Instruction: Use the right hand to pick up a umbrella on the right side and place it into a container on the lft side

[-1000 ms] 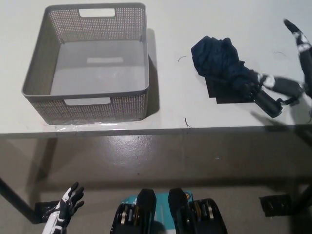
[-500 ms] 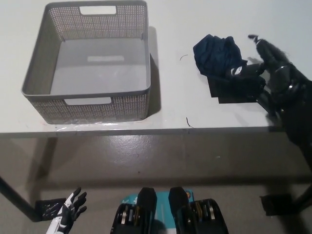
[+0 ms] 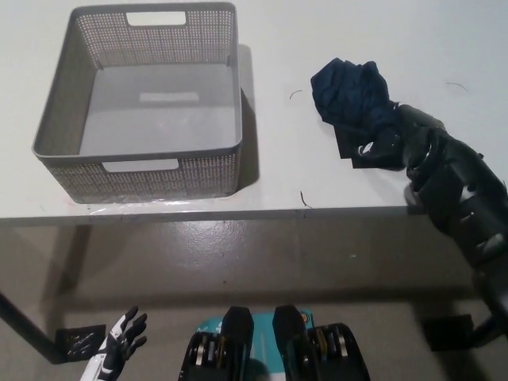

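Observation:
A folded dark blue umbrella (image 3: pixel 349 91) lies on the white table (image 3: pixel 317 32) at the right. My black right hand (image 3: pixel 409 143) comes in from the lower right and lies over the umbrella's handle end, hiding it, with fingers open. The umbrella still rests on the table. A grey perforated basket (image 3: pixel 55 111) with handle cut-outs stands at the left, with nothing inside. My white left hand (image 3: pixel 117 357) hangs low at the bottom left, below the table, fingers spread.
The table's front edge (image 3: pixel 262 210) runs across the middle of the picture, with grey floor below it. A flat black patch (image 3: pixel 353 155) shows under the umbrella. Bare table surface separates basket and umbrella.
My right hand has swung in from the far right and dropped onto the umbrella's handle end. The umbrella and basket have stayed put.

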